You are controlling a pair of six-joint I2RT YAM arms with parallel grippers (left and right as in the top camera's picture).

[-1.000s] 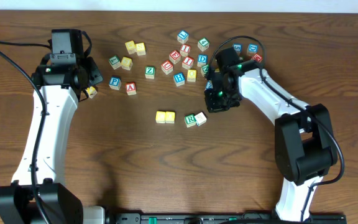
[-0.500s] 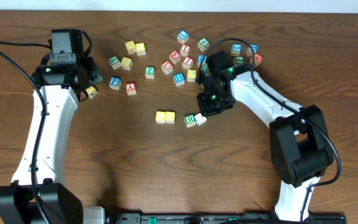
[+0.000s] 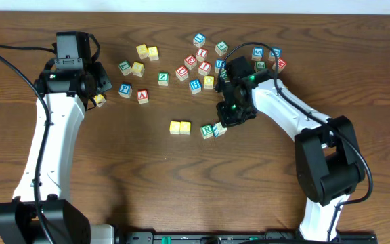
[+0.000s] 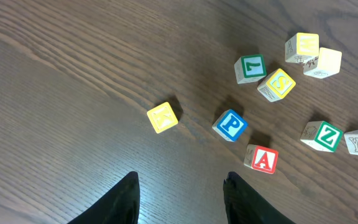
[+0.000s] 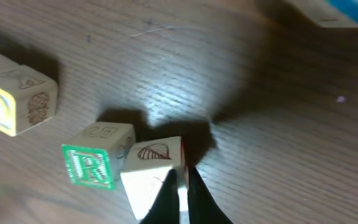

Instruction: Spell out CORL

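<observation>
Overhead: right gripper (image 3: 231,116) is still low over the pale wooden cube (image 3: 220,129), just right of the green-lettered R block (image 3: 208,130). Fingers nearly together; I cannot confirm a grip. I judge it a last-letter adjustment.

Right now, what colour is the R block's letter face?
Green on the R block, clearest from right wrist.

1. Both the left arm (image 3: 46,146) and the right arm (image 3: 286,102) wear long, smooth white shells
2. Behind each claw sit bulky black joint housings
3. A thin black cable trails away behind the left claw (image 4: 182,202), and another arcs behind the right claw (image 5: 180,173)
4. Green lights glow on the housing just behind the right claw
5. The fingers (image 4: 122,204) are matte black, tapering toward their tips
</observation>
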